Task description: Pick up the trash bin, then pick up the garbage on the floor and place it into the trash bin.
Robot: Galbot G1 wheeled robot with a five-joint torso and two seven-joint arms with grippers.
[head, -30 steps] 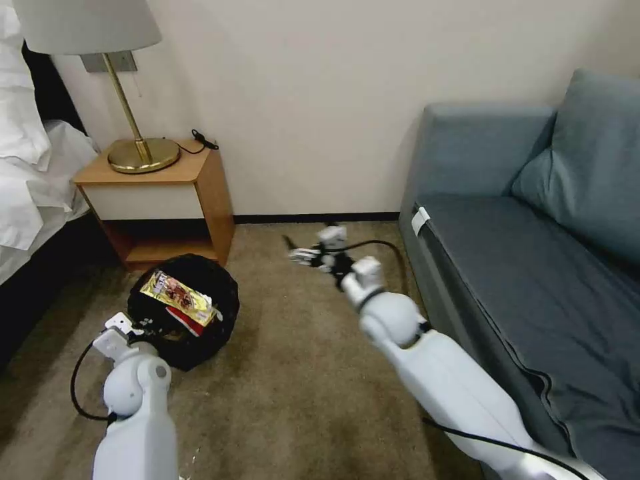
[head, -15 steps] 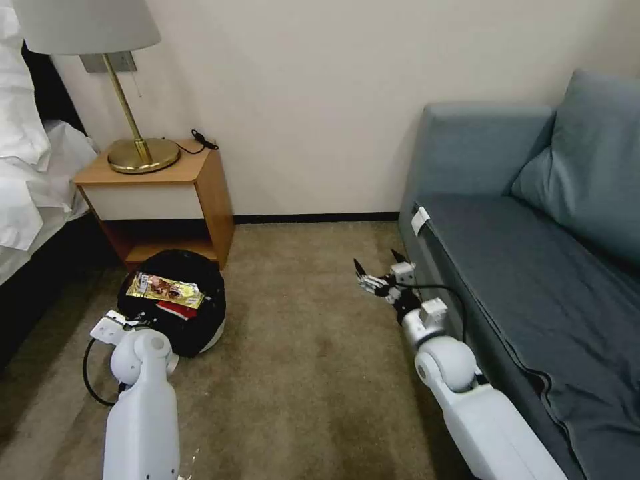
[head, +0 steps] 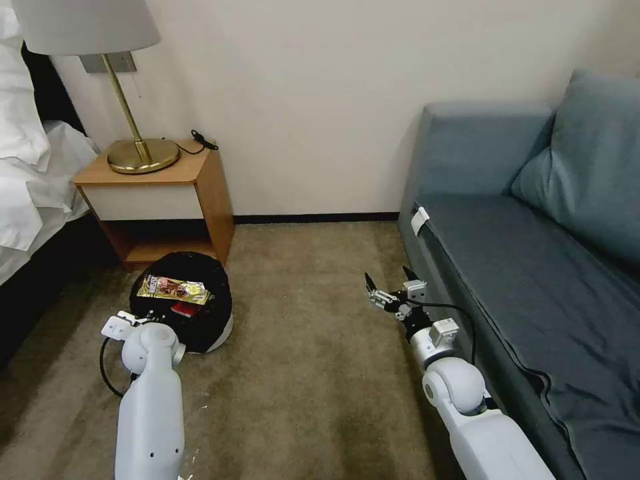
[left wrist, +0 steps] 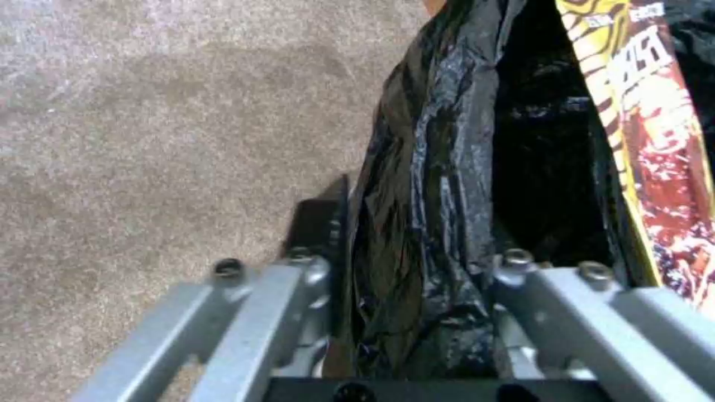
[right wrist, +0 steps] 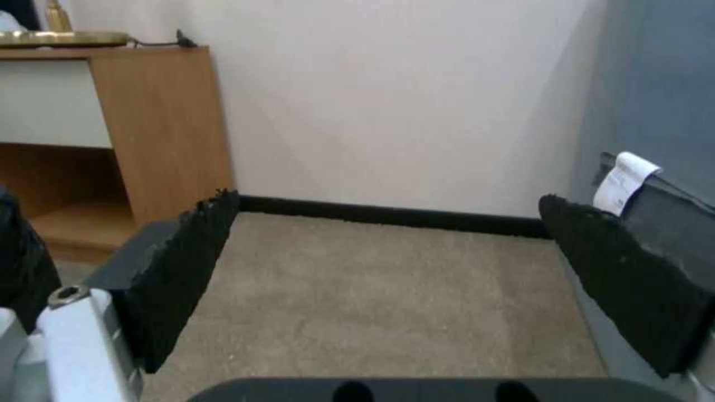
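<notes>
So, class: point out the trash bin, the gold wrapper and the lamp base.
trash bin point(head: 217, 330), head view, white outer wall.
gold wrapper point(head: 173, 290), head view, its middle.
lamp base point(head: 143, 155), head view, brass disc.

Tan carpet point(head: 307, 373), trash bin point(head: 217, 330) on it beside nightstand point(head: 160, 200), sofa point(head: 533, 280) alongside
</notes>
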